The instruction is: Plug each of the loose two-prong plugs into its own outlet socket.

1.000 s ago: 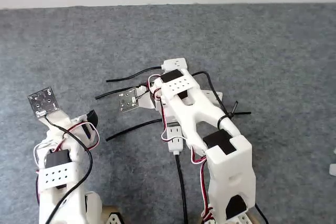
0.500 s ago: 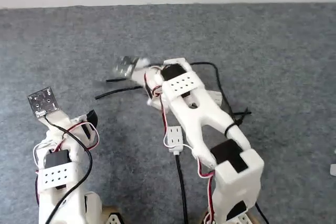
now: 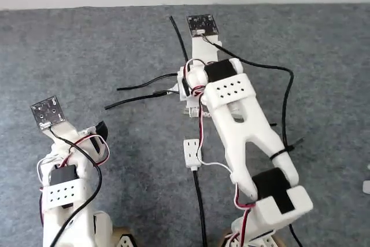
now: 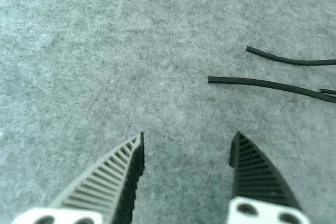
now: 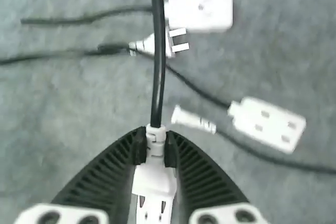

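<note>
Two-prong plug (image 5: pixel 151 174), white, with black cord (image 5: pixel 156 51) running off it: clamped between the closed fingers of the right hand (image 5: pixel 153 132), held above the grey surface (image 3: pixel 87 44) near its centre. A second loose plug (image 5: pixel 160 45), prongs bare, lies just beside a white single-socket block (image 5: pixel 202 8). Another white plug (image 5: pixel 193 120) lies near a multi-socket block (image 5: pixel 269 121). Two black cord ends (image 3: pixel 139 82) lie at 9 o'clock of the right wrist. Left hand (image 4: pixel 189 137), at 8 o'clock of the surface: part open, holding nothing.
</note>
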